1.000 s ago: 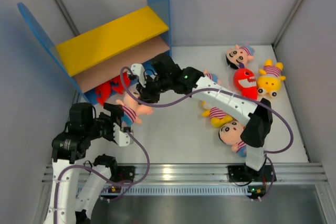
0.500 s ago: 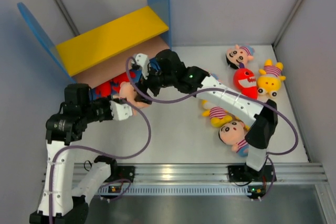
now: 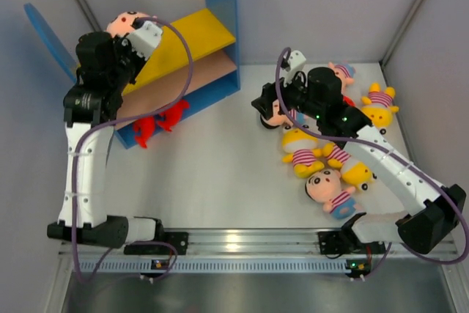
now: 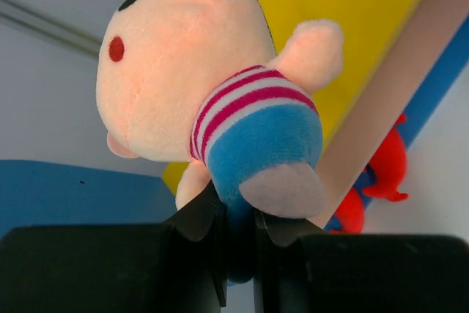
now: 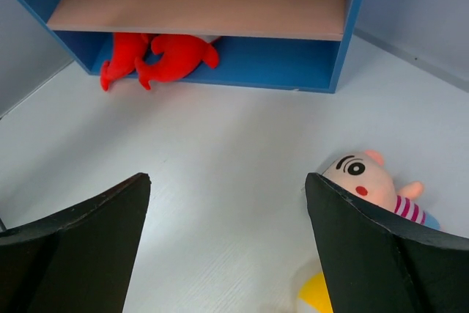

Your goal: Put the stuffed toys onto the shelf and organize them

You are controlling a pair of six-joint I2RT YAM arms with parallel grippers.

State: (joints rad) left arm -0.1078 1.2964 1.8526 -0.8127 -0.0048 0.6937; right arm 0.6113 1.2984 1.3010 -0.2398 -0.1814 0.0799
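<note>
White worktop (image 3: 220, 174), grey walls (image 3: 330, 5). Pink-faced doll (image 4: 198, 86), striped shirt, blue bottom, pinched in left tool (image 4: 238, 219), taken from right tool and raised higher since; yellow board (image 4: 344, 27) beyond it. Right tool (image 5: 227, 181) wide, withdrawn from shelf (image 3: 220, 5).

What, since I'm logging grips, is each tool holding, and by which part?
The left tool pinches the pink-faced doll by its blue bottom end. The right tool is open and holds nothing.
</note>
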